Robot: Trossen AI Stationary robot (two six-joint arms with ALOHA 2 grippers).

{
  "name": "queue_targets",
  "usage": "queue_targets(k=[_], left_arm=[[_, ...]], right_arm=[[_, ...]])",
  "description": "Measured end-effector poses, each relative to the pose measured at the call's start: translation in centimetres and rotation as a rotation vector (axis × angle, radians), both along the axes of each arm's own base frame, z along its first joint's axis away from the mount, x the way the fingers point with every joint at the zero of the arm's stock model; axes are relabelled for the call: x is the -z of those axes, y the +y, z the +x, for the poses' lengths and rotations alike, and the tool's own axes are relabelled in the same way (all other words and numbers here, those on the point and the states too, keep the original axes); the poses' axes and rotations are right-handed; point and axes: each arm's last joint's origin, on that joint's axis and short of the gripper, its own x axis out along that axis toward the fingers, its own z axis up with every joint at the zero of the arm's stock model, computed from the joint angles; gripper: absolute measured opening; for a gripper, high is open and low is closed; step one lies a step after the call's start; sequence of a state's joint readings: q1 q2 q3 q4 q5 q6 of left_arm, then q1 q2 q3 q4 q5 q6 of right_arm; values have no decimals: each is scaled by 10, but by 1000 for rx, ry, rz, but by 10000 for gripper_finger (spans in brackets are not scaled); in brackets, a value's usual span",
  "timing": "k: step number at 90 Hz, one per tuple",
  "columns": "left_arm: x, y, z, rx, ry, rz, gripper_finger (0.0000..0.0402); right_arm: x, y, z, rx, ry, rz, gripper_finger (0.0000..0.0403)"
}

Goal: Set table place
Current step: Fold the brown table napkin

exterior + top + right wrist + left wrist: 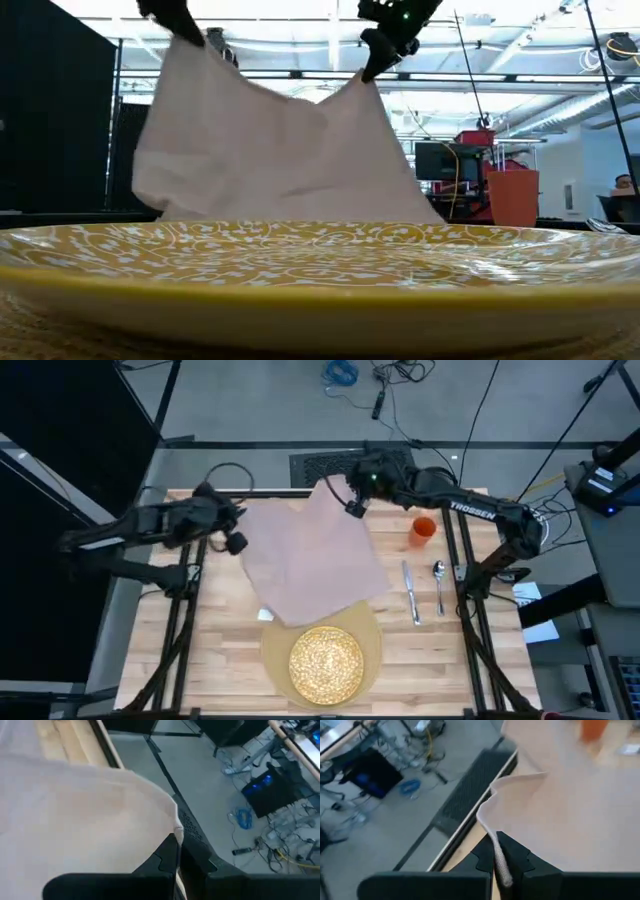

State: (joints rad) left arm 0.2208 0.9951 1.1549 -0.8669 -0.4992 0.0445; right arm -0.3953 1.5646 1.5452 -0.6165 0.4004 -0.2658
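High view: both arms hold the beige cloth napkin (312,560) spread between them over the upper-middle of the frame. Left gripper (237,525) pinches the napkin's left corner; right gripper (352,500) pinches the top corner near the far table edge. The napkin's lower end hangs down and overlaps the top rim of the big round tan woven placemat (372,628).

Left wrist view: the dark fingers (520,857) are closed tight on a folded napkin edge (501,862), cloth fanning out beyond them. Right wrist view: same story, fingers (162,860) clamped on a napkin corner (176,832), with floor and cables behind.

Low view: napkin (270,150) lifted, stretched between the two grippers at the top of the frame, left gripper (180,22) upper left, right gripper (385,45) upper centre. Lower edge is hidden behind the plate rim, so contact with the table can't be confirmed here.

Yellow patterned round plate (326,662) sits centred on the placemat, bottom centre of the high view. Right of the napkin on the light plank wooden table (225,660): silver knife (410,592), silver spoon (439,585) just beside it, parallel. Small orange cup (423,531) stands above them, near the right arm. Fork not identifiable.
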Motion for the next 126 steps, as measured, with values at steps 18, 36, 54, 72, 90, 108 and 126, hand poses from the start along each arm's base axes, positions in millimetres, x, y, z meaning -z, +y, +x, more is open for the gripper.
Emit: queue_targets(k=[18, 36, 54, 72, 90, 108, 126], left_arm=[[7, 27, 33, 78, -12, 20, 0], [18, 64, 37, -5, 46, 20, 0], [23, 86, 26, -59, 80, -11, 0], [22, 98, 18, -54, 55, -40, 0], [31, 96, 15, -15, 43, -158, 0], [57, 82, 10, 44, 75, -337, 0], [75, 65, 1, 70, 109, -458, 0]], right_arm=[[0, 1, -2, 6, 21, -10, 0], [1, -5, -6, 27, 41, -1, 0], [5, -15, -15, 77, 78, 31, 0], [8, -23, -22, 148, 120, 21, 0], [14, -16, -24, 103, 141, 127, 0], [23, -3, -31, 128, 243, 225, 0], [29, 12, -34, 106, 285, 359, 0]])
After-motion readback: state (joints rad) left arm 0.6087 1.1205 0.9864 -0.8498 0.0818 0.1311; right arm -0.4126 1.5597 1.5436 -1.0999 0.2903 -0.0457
